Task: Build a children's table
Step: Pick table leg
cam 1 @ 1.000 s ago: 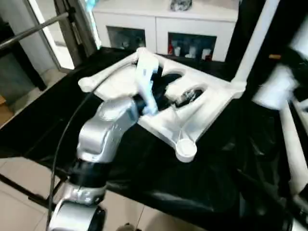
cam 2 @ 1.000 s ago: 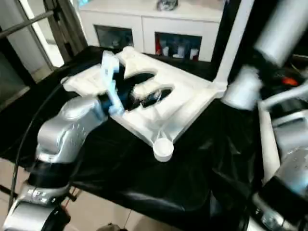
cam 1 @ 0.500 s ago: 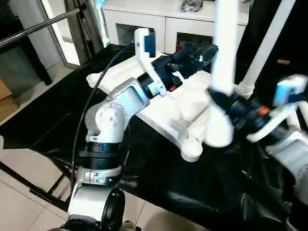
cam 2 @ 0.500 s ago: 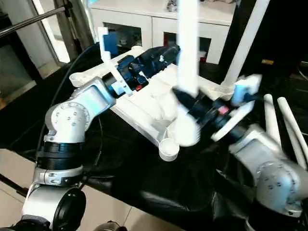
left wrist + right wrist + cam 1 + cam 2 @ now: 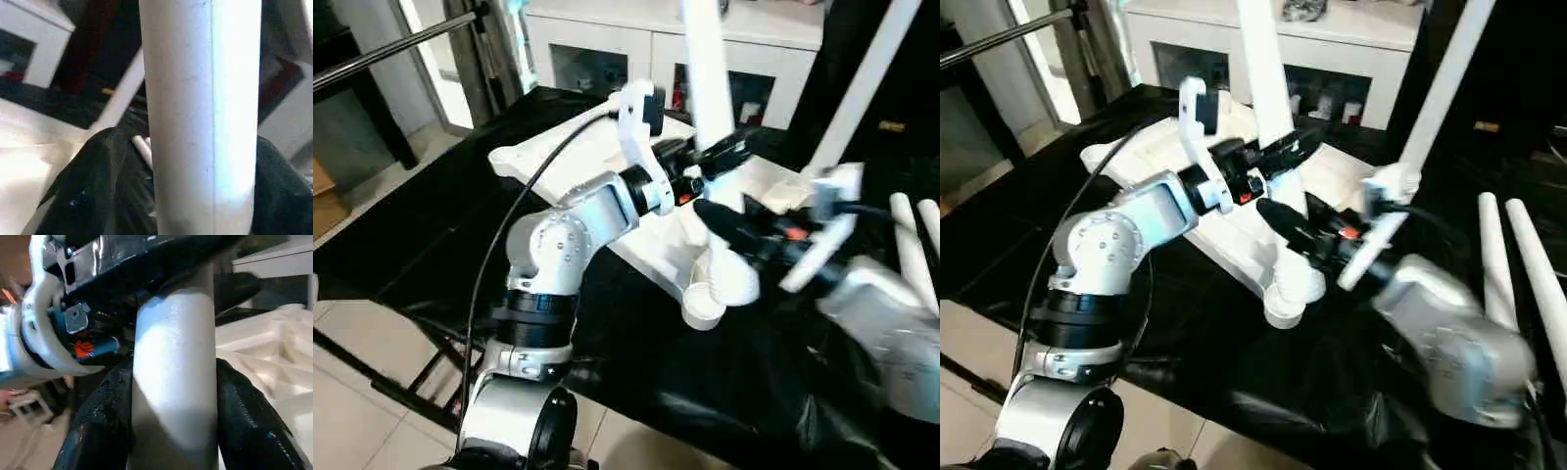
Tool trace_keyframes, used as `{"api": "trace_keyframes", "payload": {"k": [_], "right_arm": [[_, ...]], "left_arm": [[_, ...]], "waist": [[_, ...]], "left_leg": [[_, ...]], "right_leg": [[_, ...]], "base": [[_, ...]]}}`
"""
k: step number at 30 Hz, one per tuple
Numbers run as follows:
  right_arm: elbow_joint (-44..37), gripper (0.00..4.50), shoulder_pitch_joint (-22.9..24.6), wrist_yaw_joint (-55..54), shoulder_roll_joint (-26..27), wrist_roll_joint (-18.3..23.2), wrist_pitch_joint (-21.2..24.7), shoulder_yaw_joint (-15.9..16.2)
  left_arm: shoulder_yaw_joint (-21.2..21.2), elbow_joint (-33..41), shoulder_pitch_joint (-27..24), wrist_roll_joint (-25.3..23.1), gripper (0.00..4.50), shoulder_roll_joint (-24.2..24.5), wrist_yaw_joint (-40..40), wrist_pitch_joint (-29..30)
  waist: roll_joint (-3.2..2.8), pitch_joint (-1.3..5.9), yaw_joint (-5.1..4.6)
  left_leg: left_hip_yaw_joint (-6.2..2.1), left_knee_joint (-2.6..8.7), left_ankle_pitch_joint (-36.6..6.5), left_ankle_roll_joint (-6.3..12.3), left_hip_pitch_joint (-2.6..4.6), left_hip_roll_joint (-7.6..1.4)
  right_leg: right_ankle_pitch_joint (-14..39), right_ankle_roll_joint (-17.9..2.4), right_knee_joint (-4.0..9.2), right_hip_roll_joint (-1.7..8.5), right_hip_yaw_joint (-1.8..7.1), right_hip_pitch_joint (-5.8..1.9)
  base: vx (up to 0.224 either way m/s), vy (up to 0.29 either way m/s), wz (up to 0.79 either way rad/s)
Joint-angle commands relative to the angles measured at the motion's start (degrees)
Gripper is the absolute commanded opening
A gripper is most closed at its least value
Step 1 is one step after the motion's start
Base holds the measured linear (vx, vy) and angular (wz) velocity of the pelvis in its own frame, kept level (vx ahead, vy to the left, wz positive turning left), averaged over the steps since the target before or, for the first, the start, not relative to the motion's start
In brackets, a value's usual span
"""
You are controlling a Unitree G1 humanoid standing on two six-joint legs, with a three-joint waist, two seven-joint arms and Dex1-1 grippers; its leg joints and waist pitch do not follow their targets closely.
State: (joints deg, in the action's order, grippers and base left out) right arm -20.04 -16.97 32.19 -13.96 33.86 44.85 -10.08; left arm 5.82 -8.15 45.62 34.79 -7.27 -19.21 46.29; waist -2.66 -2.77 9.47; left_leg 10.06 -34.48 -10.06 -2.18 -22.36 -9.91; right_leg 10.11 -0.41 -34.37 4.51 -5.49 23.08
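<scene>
White plastic leg upright over near corner socket of upturned top on black tabletop. Right tool pinches it low; left tool around it higher, grip unclear. Prob. light, stiff, slick tube: hold low.

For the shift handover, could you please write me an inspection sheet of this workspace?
Surface: black-draped bench.
Job's things: table top lies underside up; one leg stands in a far corner socket; held leg is over the near socket; two spare legs lie alongside.
Clutter: nothing seen.
Grippers: right gripper clamps the held leg; left gripper has its fingers around it higher up.
Cables: black cable along left arm.
Surroundings: white cabinet, tiled floor.
</scene>
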Motion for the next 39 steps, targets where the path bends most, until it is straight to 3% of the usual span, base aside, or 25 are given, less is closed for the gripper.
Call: {"api": "trace_keyframes", "payload": {"k": [1,4,9,15,20,21,23,28,29,34,39], "right_arm": [[0.2,1.86,-1.9,-2.0,0.7,-2.6,-3.7,0.9],[0.9,1.86,-2.3,-2.8,1.5,-4.1,-5.4,3.2],[1.3,1.86,-2.4,-3.0,1.8,-4.8,-6.2,4.4],[2.1,1.86,-2.8,-3.7,2.2,-5.6,-7.7,5.3],[2.4,1.86,-2.9,-3.9,2.0,-6.2,-8.2,6.1],[2.5,1.86,-2.8,-3.3,1.7,-5.1,-6.9,5.7],[2.4,2.42,-2.6,-2.2,1.0,-3.8,-5.6,5.2],[1.6,2.7,-1.5,4.2,-3.3,3.9,0.1,2.3],[1.4,2.8,-1.3,5.9,-4.7,5.1,1.5,2.2],[1.3,3.11,-0.1,11.5,-10.6,6.6,4.9,3.4],[2.0,3.13,0.2,12.4,-12.6,6.9,5.9,4.9]], "left_arm": [[2.0,-1.0,0.9,-2.1,3.27,-0.5,3.8,-1.2],[2.8,-1.0,1.1,-2.1,2.92,-1.3,6.2,-2.0],[2.7,-0.9,1.2,-1.7,2.69,-1.6,6.7,-1.7],[1.9,-0.9,1.1,-0.8,2.25,-1.6,7.0,-2.2],[1.2,-1.0,0.9,-0.5,2.01,-1.4,5.2,-3.2],[0.4,-1.1,0.8,-0.3,1.94,-0.4,2.3,-4.1],[-0.6,-0.9,0.6,-0.4,1.92,0.6,-0.2,-4.7],[-4.8,0.4,0.4,0.5,1.89,5.8,-9.9,-3.6],[-5.9,1.0,0.3,0.9,1.88,7.3,-12.7,-3.0],[-8.7,3.2,0.9,3.4,1.87,11.7,-23.6,-1.3],[-7.8,4.4,1.6,7.5,1.87,11.2,-28.3,-0.8]], "waist": [[1.75,4.11,-0.12],[1.7,4.18,-0.17],[1.64,4.2,0.04],[1.41,4.08,-0.11],[1.28,4.17,-0.15],[1.26,4.16,-0.16],[1.25,4.17,-0.11],[1.14,4.23,0.12],[0.89,4.23,0.13],[0.95,4.2,0.24],[1.03,4.17,0.23]], "left_leg": [[-1.32,3.73,-6.3,1.32,0.49,-2.75],[-1.24,3.63,-5.7,1.85,0.55,-2.75],[-1.17,3.52,-5.3,2.56,0.6,-2.81],[-1.22,3.64,-6.9,1.96,0.61,-2.79],[-1.27,3.61,-6.3,2.07,0.6,-2.79],[-1.27,3.6,-6.4,2.13,0.6,-2.8],[-1.26,3.61,-6.4,2.29,0.64,-2.77],[-1.3,3.59,-6.3,3.02,0.76,-2.91],[-1.32,3.61,-6.3,2.99,0.79,-2.97],[-1.22,3.5,-6.2,2.5,0.78,-2.94],[-1.2,3.49,-7.0,2.15,0.81,-3.03]], "right_leg": [[16.5,-4.2,4.68,4.43,2.88,-3.07],[14.7,-5.0,4.48,4.45,2.98,-3.12],[12.8,-6.1,4.28,4.41,3.05,-3.12],[14.7,-5.8,4.54,4.44,3.01,-3.13],[13.4,-5.7,4.41,4.34,3.02,-3.17],[13.1,-5.9,4.38,4.33,3.03,-3.18],[13.4,-5.7,4.44,4.33,3.03,-3.21],[12.5,-6.2,4.2,4.32,3.1,-3.3],[12.3,-6.4,4.2,4.37,3.09,-3.24],[12.7,-7.5,4.1,4.51,3.07,-3.33],[14.1,-8.2,4.16,4.65,3.02,-3.36]], "base": [[0.0,0.0,0.0],[0.0,0.0,0.0],[0.0,0.0,0.0],[0.0,0.0,0.0],[0.0,0.0,0.0],[0.0,0.0,0.0],[0.0,0.0,0.0],[0.0,0.0,0.0],[0.0,0.0,0.0],[0.0,0.0,0.0],[0.0,0.0,0.0]]}}
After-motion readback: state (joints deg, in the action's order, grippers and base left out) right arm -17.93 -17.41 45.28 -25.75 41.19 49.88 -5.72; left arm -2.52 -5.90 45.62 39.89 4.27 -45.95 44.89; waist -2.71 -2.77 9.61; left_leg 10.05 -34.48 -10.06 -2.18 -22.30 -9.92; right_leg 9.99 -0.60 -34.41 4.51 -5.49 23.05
